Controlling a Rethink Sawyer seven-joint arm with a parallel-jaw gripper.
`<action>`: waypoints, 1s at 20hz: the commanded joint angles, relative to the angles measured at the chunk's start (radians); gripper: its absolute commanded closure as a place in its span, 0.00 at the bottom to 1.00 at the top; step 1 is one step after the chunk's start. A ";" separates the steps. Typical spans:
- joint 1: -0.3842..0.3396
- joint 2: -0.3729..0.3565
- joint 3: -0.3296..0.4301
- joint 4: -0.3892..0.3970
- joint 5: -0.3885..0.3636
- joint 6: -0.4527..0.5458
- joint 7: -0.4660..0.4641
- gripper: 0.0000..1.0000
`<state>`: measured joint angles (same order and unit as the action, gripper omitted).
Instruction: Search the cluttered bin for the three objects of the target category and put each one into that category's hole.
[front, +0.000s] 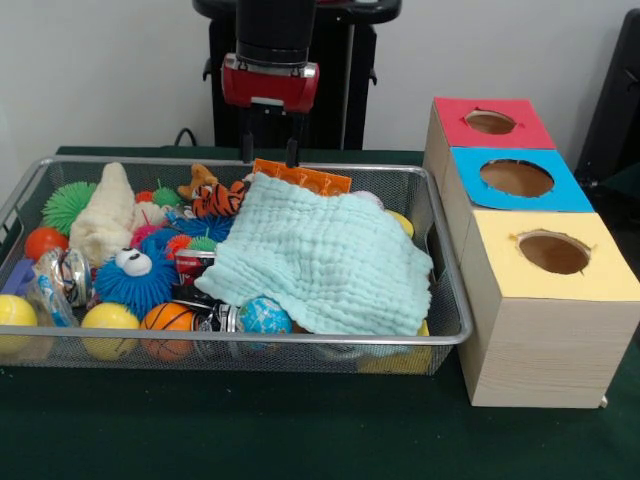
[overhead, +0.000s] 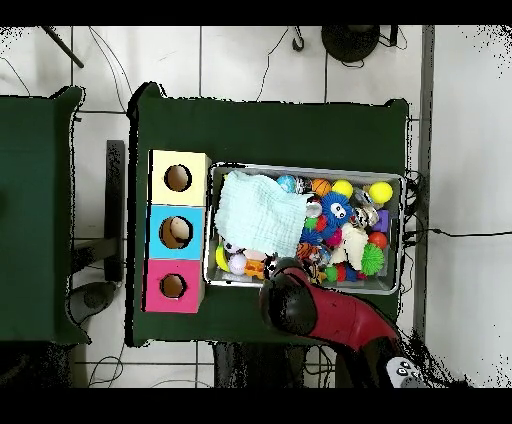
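The bin (front: 300, 338) is a silver wire-mesh basket full of toys; it also shows in the overhead view (overhead: 300, 168). A pale green cloth (front: 325, 255) covers its right half. The hole (front: 516, 178) is framed in blue on the middle wooden box, to the right of the bin; the overhead view (overhead: 176, 232) shows it too. My gripper (front: 270, 152) hangs open and empty just above the bin's far rim, over an orange plastic piece (front: 300, 178) and next to a tiger plush (front: 215, 198). In the overhead view the arm (overhead: 300, 305) hides the gripper.
A red-framed hole (front: 490, 122) and a yellow-framed hole (front: 553, 252) flank the blue one. In the bin lie a blue spiky ball with eyes (front: 135, 275), a green spiky ball (front: 68, 205), a basketball (front: 167, 318), a globe ball (front: 265, 316), yellow balls (front: 110, 318) and a cream cloth (front: 105, 215).
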<state>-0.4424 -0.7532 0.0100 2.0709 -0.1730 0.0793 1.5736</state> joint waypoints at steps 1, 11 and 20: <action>-0.065 0.036 0.094 -0.024 -0.084 -0.057 0.082 0.00; -0.184 0.053 0.147 -0.011 -0.150 -0.012 0.051 0.00; -0.162 0.100 0.141 -0.061 -0.168 -0.042 0.079 0.00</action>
<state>-0.6023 -0.6907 0.0420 2.0754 -0.2900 0.0793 1.5736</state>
